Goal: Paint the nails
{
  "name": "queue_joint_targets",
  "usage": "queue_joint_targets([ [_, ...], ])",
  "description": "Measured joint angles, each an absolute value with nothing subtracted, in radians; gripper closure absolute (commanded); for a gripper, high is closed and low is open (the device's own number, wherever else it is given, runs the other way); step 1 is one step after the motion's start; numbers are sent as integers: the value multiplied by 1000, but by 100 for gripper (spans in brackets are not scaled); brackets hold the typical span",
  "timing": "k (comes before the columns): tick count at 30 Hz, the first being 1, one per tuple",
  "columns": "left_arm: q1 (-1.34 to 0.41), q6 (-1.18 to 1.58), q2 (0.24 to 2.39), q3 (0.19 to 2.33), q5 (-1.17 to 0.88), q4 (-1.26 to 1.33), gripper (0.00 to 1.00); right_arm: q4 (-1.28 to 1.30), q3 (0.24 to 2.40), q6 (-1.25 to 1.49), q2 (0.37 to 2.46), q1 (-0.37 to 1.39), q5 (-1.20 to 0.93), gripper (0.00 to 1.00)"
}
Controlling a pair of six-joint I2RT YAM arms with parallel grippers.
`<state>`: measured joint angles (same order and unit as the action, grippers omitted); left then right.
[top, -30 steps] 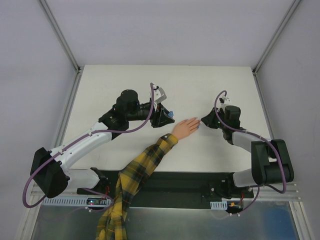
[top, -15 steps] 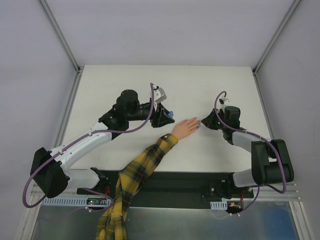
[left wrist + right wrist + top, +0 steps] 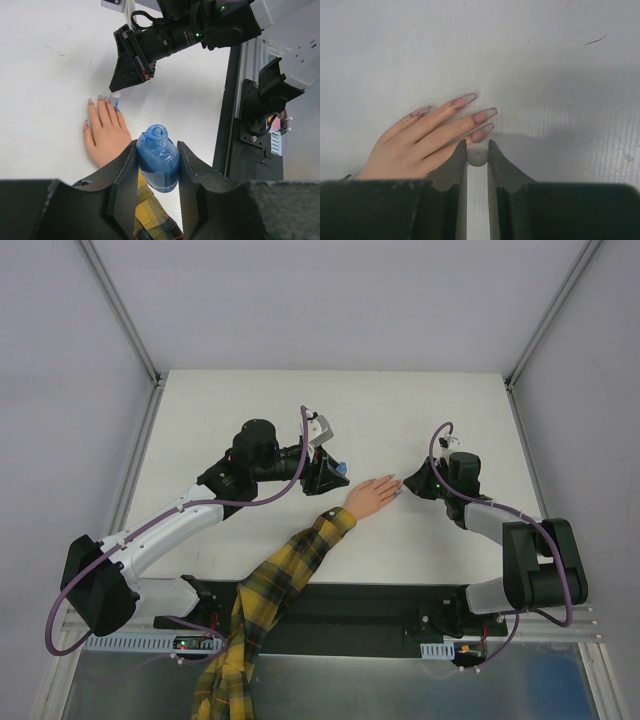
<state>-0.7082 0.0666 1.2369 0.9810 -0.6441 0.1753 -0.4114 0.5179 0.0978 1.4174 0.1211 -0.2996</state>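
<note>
A peach-coloured hand (image 3: 372,495) with a yellow plaid sleeve (image 3: 290,570) lies flat on the white table. Its long pale nails (image 3: 487,114) point at my right gripper (image 3: 408,483). The right gripper (image 3: 476,150) is shut on the white brush cap (image 3: 476,156), just beyond the lowest fingertip. In the left wrist view the blue brush tip (image 3: 117,104) touches the end of that finger. My left gripper (image 3: 325,475) is shut on the open blue polish bottle (image 3: 157,157) and holds it upright beside the wrist, left of the hand (image 3: 107,132).
The table's near edge, a black rail and the arm bases (image 3: 260,115) lie to the right in the left wrist view. The sleeve runs from the wrist down over the table's front edge (image 3: 240,640). Grey walls surround the white table (image 3: 250,400).
</note>
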Motion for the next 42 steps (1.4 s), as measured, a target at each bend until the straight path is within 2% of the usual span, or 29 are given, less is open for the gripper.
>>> queue_joint_targets([
  [42, -708, 66, 1237, 981, -644, 175, 100, -408, 516, 97, 1397, 121, -324, 99],
])
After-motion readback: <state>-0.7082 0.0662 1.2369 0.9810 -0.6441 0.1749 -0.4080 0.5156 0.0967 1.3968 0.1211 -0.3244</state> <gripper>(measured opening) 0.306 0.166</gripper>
